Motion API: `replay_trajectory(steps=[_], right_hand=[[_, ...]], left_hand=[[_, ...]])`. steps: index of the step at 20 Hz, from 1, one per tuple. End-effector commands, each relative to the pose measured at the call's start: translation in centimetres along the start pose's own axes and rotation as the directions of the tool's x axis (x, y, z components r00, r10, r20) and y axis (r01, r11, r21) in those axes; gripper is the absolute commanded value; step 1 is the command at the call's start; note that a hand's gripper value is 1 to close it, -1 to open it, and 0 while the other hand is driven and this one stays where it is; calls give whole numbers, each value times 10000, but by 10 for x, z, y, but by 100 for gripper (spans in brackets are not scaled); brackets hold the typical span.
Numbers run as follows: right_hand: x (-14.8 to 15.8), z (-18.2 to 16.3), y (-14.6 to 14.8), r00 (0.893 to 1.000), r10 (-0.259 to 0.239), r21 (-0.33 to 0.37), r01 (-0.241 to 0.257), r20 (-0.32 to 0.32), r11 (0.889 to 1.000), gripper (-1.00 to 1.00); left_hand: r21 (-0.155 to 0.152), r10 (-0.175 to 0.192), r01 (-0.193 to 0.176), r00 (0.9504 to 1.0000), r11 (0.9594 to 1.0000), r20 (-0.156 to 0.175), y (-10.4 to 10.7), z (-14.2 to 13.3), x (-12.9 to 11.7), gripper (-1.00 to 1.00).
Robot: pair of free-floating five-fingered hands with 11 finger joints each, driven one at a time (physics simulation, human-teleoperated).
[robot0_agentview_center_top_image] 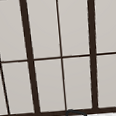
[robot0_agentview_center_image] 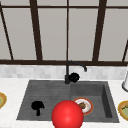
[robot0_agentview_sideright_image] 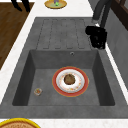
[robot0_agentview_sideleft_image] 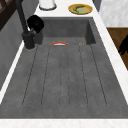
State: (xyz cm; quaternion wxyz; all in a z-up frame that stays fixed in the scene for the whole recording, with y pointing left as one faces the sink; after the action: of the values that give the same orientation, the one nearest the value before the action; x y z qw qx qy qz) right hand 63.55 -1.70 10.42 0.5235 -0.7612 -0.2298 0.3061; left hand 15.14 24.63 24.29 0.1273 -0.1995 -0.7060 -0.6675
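My right hand [robot0_agentview_center_image: 74, 77] hangs close against the base of the black faucet [robot0_agentview_center_image: 67, 71], on its right side. It is also in the left side view [robot0_agentview_sideleft_image: 36, 23] and the right side view [robot0_agentview_sideright_image: 96, 35] as a dark mass beside the faucet post. My left hand [robot0_agentview_center_image: 37, 106] floats in front of the counter, over the wood floor, fingers hanging down straight and holding nothing [robot0_agentview_sideright_image: 21, 5] [robot0_agentview_sideleft_image: 123, 45]. A red-rimmed plate [robot0_agentview_center_image: 83, 105] with a brown piece of food lies in the basin [robot0_agentview_sideright_image: 70, 80]. A big red ball [robot0_agentview_center_image: 67, 115] covers the sink's front edge.
The grey sink has a ribbed drainboard [robot0_agentview_sideleft_image: 65, 75] on the left and a deep basin [robot0_agentview_sideright_image: 45, 62] on the right. A small round item [robot0_agentview_sideright_image: 38, 91] lies on the basin floor. Yellow dishes stand on the counter at left [robot0_agentview_center_image: 1, 99] and right [robot0_agentview_center_image: 123, 110]. A white container [robot0_agentview_center_image: 125, 82] stands at the back right.
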Motion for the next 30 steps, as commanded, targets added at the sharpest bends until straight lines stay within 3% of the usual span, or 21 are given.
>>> replay_trajectory(steps=[1,4,8,10,11,12,13,17,22,26,30], right_hand=[[26,17,-7,9995,317,-203,-315,50,9993,100],[29,22,-8,9944,704,-326,-732,-784,9968,100],[32,21,-11,9846,1079,-685,-1181,-1375,9906,100],[29,19,-11,9851,885,-881,-1022,-1474,9909,100],[16,9,-2,9794,662,-597,-789,-1906,9951,100],[19,12,-2,9808,572,-536,-683,-1866,9962,100],[28,21,-8,9841,734,-938,-893,-1615,9916,100],[41,32,-5,9483,1071,-1705,-1634,-2988,9717,100],[49,38,-13,9326,1333,-1381,-1886,-3354,9723,100],[51,37,-6,9215,1658,-1813,-2406,-3511,9535,100],[52,38,-1,9083,1186,-2196,-2210,-4011,9502,100]], left_hand=[[0,0,0,10000,10000,0,0,0,0,0],[0,0,0,10000,10000,0,0,0,0,0],[0,0,0,10000,10000,0,0,0,0,0],[0,0,0,10000,10000,0,0,0,0,0],[0,0,0,10000,10000,0,0,0,0,0],[0,0,0,10000,10000,0,0,0,0,0],[0,0,0,10000,10000,0,0,0,0,0],[0,0,0,10000,10000,0,0,0,0,0],[0,0,0,10000,10000,0,0,0,0,0],[0,0,0,10000,10000,0,0,0,0,0],[0,0,0,10000,10000,0,0,0,0,0]])
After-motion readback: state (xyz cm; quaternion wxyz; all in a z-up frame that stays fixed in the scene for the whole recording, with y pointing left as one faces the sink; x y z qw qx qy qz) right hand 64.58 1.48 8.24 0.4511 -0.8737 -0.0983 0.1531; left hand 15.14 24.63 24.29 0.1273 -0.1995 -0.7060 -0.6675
